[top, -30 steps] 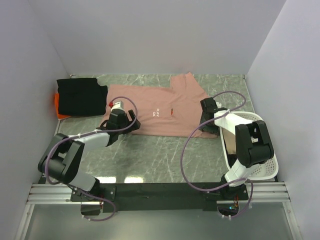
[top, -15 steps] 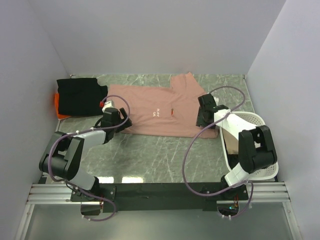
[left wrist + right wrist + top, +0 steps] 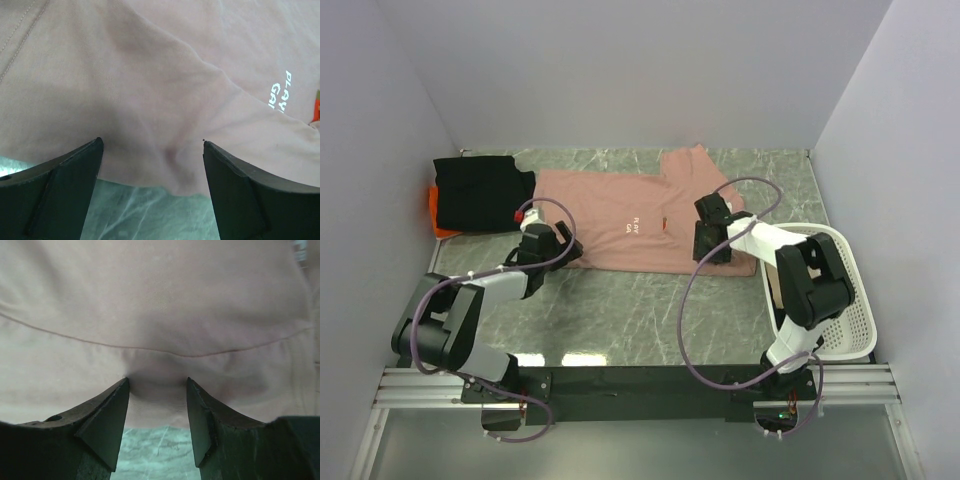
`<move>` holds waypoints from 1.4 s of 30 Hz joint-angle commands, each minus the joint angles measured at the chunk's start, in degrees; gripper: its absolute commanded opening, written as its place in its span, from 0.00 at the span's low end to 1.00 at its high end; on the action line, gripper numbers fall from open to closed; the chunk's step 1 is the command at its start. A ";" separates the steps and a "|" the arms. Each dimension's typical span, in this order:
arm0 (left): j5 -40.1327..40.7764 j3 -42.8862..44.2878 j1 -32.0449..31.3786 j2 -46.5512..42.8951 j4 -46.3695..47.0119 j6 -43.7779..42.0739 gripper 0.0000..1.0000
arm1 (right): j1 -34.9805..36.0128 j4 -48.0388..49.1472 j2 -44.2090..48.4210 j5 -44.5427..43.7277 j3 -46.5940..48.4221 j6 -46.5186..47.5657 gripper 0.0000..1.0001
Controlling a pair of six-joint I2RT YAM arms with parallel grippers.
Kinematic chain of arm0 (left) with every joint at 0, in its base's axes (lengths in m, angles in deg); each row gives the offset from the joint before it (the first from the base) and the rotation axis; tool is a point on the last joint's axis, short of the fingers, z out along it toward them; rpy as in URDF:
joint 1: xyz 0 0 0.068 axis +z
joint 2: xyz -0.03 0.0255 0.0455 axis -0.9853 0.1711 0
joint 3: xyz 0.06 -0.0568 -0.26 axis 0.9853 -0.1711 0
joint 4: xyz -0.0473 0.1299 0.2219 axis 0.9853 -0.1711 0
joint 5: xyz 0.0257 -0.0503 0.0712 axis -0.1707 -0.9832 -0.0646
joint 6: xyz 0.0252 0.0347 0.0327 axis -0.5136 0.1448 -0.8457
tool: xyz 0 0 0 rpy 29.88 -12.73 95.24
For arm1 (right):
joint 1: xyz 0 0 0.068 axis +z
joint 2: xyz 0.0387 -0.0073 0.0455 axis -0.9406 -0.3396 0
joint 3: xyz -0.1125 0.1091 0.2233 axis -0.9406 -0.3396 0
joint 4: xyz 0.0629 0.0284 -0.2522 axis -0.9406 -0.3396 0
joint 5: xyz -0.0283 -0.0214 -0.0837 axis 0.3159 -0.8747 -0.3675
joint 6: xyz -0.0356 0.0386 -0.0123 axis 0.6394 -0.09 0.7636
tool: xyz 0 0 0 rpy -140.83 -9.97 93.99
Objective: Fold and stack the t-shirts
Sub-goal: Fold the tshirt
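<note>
A dusty-pink t-shirt (image 3: 620, 215) lies spread flat across the back middle of the table, small white text (image 3: 278, 90) on its chest. A folded black t-shirt (image 3: 480, 190) rests on an orange one (image 3: 437, 215) at the back left. My left gripper (image 3: 538, 240) is low at the pink shirt's near-left edge. Its jaws (image 3: 151, 145) are wide open, with the hem lying between them. My right gripper (image 3: 708, 238) is at the near-right edge. Its jaws (image 3: 157, 381) stand apart, astride the pink hem (image 3: 155, 405), tips pressed into the cloth.
A white mesh laundry basket (image 3: 850, 300) stands at the right beside the right arm, with something tan inside (image 3: 777, 290). Green marble tabletop (image 3: 640, 310) lies bare in front of the pink shirt. White walls close in the left, back and right.
My left gripper has slid left along the pink shirt's near edge. My right gripper has moved left from the sleeve area onto the hem. The shirts have not moved.
</note>
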 commanded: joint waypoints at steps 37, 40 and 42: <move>-2.28 -5.17 -0.83 -28.44 -23.41 6.10 0.90 | -0.03 -6.70 14.96 8.20 -7.44 1.46 0.57; -2.02 -1.93 -0.83 -23.71 -20.52 5.05 0.90 | -0.03 -5.91 13.39 8.20 -2.79 1.46 0.57; -2.37 -0.60 -0.83 -18.72 -17.63 4.52 0.90 | 0.06 -4.86 12.15 8.91 -1.37 1.20 0.56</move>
